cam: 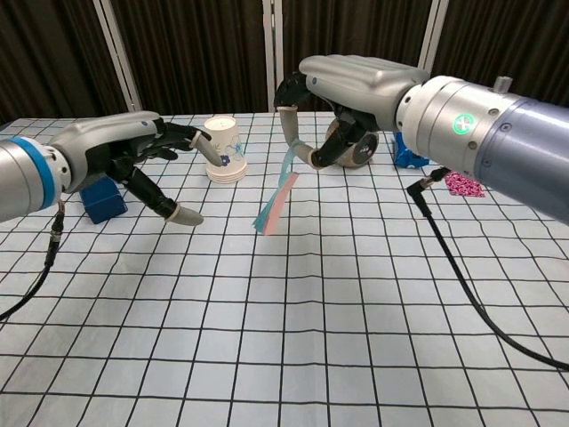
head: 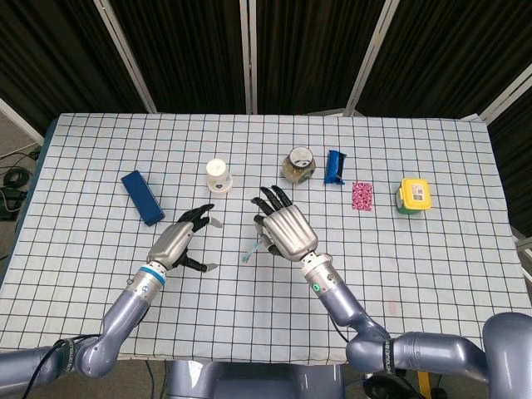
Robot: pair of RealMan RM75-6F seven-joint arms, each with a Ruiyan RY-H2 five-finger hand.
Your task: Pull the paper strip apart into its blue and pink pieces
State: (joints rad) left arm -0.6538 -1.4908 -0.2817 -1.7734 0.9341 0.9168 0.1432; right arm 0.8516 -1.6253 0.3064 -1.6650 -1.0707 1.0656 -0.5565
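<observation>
- Right hand: raised above the table, fingers curled, pinching the top end of the paper strip between thumb and fingers. The strip hangs free below the hand, its lower end close to the checked tablecloth; whether it touches cannot be determined.
- Paper strip: the chest view shows a blue layer and a pink layer lying together, not yet separated. In the head view only a short blue length shows beside the right hand.
- Left hand: holds nothing; thumb and fingers are spread apart, pointed toward the strip and near it, not touching.
- Step in hand: judged as the approach of the left hand to take the free end; separation has not begun.
- Next move calls for: the left hand closing on one colour only, near the lower end, then the hands drawing apart.
- Surroundings: a paper cup, a blue box and a jar stand behind.
</observation>
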